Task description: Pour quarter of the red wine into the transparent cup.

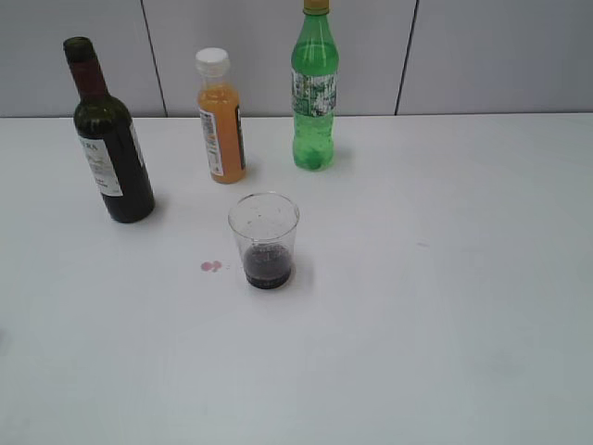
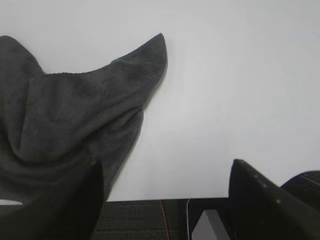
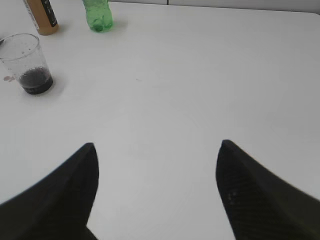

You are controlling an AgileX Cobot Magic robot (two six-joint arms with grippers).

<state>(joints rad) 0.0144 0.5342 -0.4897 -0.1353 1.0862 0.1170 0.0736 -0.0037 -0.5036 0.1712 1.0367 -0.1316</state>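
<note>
Your right gripper (image 3: 156,150) has its two dark fingers spread wide with nothing between them, hanging over bare white table (image 3: 200,75), well apart from the bottles and the cup, which sit far off toward its upper left. Your left gripper (image 2: 165,170) is also spread wide and holds nothing; its left finger is in the air above a crumpled dark grey cloth (image 2: 65,110) lying near the table's edge. Neither arm appears in the exterior view.

The transparent cup (image 1: 264,236) stands upright near the middle of the table, with a shallow layer of red wine (image 1: 268,267) at its bottom and droplets on its wall. Two small pink spots (image 1: 211,266) lie just left of it. The wine bottle (image 1: 109,139) stands upright, uncapped, at back left, the orange juice bottle (image 1: 220,116) and green soda bottle (image 1: 315,88) behind the cup.
</note>
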